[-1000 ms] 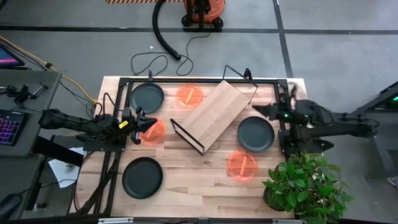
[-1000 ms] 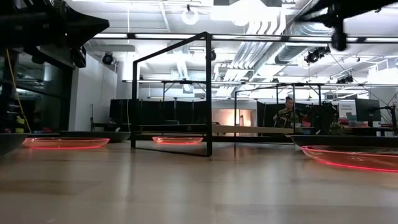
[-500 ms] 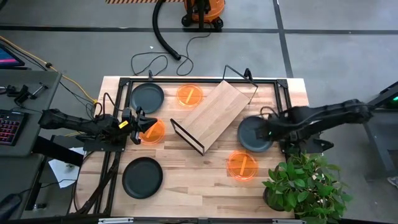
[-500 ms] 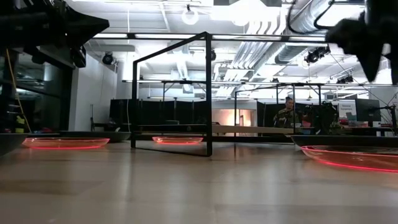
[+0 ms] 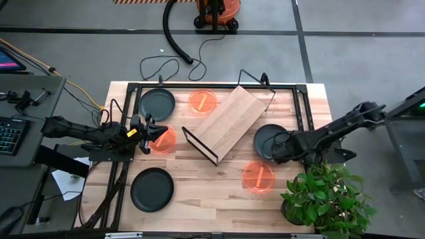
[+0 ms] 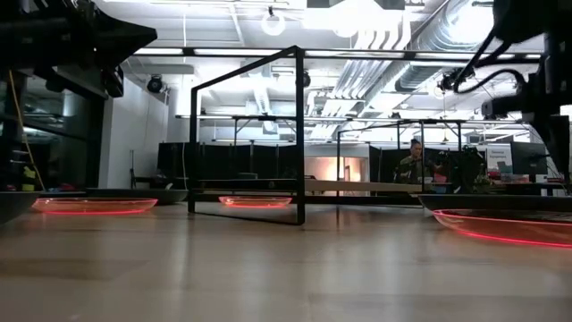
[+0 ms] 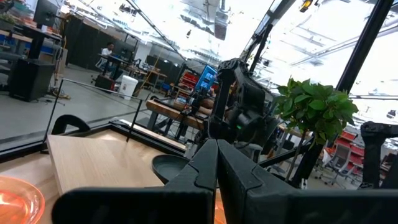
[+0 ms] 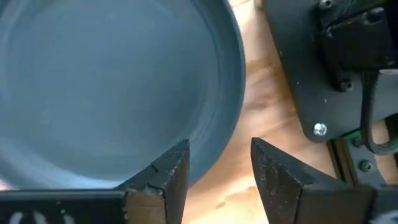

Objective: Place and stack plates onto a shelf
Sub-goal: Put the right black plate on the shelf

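Dark plate (image 5: 269,141) — right gripper (image 8: 214,168) lower now

A leafy potted plant (image 5: 325,198) is sitting at the wooden counter's (image 5: 212,192) corner, while an orange shop vacuum (image 5: 216,13) is trailing its black hose (image 5: 174,36) across the grey floor beyond; a keyboard (image 5: 10,136) is resting nearby.

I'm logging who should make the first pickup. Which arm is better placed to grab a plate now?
Probably the right. The right gripper is down at the rim of the dark plate beside the shelf, fingers open over its edge. The left gripper is shut, hovering by an orange plate.
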You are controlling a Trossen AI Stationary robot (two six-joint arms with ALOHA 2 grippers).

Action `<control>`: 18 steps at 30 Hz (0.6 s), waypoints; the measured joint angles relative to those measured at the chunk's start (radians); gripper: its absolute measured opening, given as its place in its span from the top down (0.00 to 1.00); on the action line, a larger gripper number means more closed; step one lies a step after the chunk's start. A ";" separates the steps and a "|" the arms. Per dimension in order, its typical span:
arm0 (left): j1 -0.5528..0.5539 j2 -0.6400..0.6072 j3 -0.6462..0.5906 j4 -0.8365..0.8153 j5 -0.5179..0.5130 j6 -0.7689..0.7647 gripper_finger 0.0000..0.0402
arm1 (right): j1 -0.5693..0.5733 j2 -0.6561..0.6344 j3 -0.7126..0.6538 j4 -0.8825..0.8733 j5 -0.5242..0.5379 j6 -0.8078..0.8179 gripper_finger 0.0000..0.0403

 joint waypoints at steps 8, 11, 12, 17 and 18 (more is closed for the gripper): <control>0.000 0.000 0.000 -0.002 0.000 0.000 1.00 | -0.030 0.050 -0.110 0.230 -0.012 0.001 0.66; 0.000 0.000 0.000 -0.005 0.000 0.000 1.00 | -0.030 0.055 -0.112 0.222 -0.018 0.004 0.66; 0.000 0.000 0.000 -0.006 0.000 0.000 1.00 | -0.030 0.055 -0.106 0.207 -0.019 0.003 0.66; 0.000 0.000 0.000 -0.021 0.000 0.000 1.00 | -0.029 0.054 -0.008 0.089 -0.005 -0.018 0.66; 0.000 0.000 0.000 -0.024 0.000 0.000 1.00 | -0.023 0.054 0.014 0.052 -0.006 -0.033 0.66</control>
